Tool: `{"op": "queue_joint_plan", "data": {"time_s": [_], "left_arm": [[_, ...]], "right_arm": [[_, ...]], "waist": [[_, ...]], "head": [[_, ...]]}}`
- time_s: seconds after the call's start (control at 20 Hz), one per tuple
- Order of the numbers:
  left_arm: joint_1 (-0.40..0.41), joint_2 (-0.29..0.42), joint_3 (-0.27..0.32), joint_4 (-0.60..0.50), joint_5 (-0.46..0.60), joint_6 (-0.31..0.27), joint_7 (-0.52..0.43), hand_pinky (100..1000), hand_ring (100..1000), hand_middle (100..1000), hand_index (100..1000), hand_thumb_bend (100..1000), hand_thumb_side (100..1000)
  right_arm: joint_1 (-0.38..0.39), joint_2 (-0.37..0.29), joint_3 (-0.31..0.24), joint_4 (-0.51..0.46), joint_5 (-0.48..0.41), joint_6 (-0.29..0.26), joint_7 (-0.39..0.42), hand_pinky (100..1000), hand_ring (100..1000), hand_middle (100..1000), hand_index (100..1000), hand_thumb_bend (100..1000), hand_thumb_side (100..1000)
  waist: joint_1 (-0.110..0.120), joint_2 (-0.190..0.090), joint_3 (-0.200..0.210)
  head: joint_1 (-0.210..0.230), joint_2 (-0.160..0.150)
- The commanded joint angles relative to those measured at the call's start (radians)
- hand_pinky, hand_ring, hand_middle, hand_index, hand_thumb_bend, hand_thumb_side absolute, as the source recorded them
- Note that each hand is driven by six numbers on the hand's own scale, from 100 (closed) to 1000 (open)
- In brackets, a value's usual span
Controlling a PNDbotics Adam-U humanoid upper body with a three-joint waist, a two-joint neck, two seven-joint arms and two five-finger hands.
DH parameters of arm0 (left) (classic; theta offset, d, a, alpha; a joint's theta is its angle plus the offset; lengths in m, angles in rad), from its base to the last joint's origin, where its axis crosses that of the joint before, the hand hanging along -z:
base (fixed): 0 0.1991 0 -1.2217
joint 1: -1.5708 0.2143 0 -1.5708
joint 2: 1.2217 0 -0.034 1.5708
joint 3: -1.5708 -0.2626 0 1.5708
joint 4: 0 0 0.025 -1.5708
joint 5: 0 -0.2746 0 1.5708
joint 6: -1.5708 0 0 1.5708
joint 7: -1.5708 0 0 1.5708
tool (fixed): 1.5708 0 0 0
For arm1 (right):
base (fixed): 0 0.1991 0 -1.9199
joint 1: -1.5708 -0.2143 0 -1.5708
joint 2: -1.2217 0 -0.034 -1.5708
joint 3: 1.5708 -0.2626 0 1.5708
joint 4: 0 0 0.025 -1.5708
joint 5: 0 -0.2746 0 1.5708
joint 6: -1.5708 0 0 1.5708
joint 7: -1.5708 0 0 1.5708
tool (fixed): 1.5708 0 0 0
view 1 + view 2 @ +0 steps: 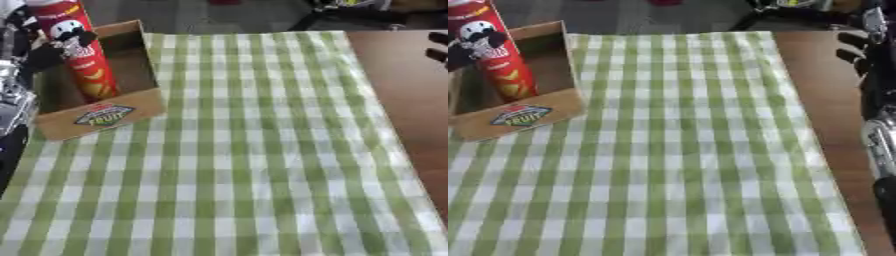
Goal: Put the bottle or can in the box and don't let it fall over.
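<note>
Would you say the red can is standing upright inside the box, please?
Nearly upright, leaning slightly: the red can has its base inside the cardboard box, with the left hand open beside it.

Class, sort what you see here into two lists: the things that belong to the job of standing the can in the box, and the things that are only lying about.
Belongs to the job:
- red crisp can, upright inside the box
- cardboard box
- left hand, open beside the can

Just lying about:
- green checked cloth
- brown table
- right hand, idle at the right edge
</note>
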Motion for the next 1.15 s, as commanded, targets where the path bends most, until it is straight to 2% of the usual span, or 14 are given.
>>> {"op": "queue_joint_plan", "data": {"time_s": [0.05, 0.3, 0.55, 0.8, 1.05, 1.15], "left_arm": [[0.010, 0.056, 0.025, -0.072, 0.030, 0.008, 0.021, 1000, 851, 858, 859, 1000, 248], [0.085, 0.101, 0.049, -0.220, 0.091, 0.042, 0.043, 1000, 890, 902, 867, 1000, 330], [0.149, 0.135, 0.072, -0.382, 0.136, 0.064, 0.054, 1000, 884, 889, 857, 1000, 319], [0.243, 0.177, 0.088, -0.540, 0.173, 0.095, 0.065, 1000, 880, 895, 859, 1000, 276], [0.350, 0.202, 0.092, -0.681, 0.191, 0.120, 0.047, 1000, 874, 882, 847, 1000, 144], [0.389, 0.207, 0.096, -0.729, 0.191, 0.125, 0.042, 1000, 873, 878, 843, 1000, 140]], "right_arm": [[-0.010, -0.025, -0.009, -0.010, 0.001, -0.004, 0.002, 840, 842, 840, 862, 217, 745], [-0.007, -0.031, -0.011, -0.010, 0.001, -0.005, 0.000, 840, 842, 840, 862, 218, 745], [-0.006, -0.032, -0.011, -0.011, 0.001, -0.006, 0.001, 840, 842, 841, 862, 216, 745], [-0.006, -0.038, -0.014, -0.015, 0.000, -0.008, -0.001, 841, 842, 841, 862, 217, 744], [-0.006, -0.040, -0.016, -0.015, 0.000, -0.008, -0.003, 841, 842, 841, 862, 217, 744], [-0.005, -0.040, -0.017, -0.015, 0.000, -0.009, -0.004, 841, 842, 841, 862, 216, 744]], "waist": [[0.000, -0.022, 0.002], [0.002, -0.025, 0.010], [-0.001, -0.028, 0.017], [-0.001, -0.027, 0.022], [-0.002, -0.025, 0.026], [-0.003, -0.025, 0.027]], "head": [[-0.004, 0.000], [-0.015, 0.003], [-0.023, 0.004], [-0.026, 0.007], [-0.030, 0.007], [-0.032, 0.006]]}}
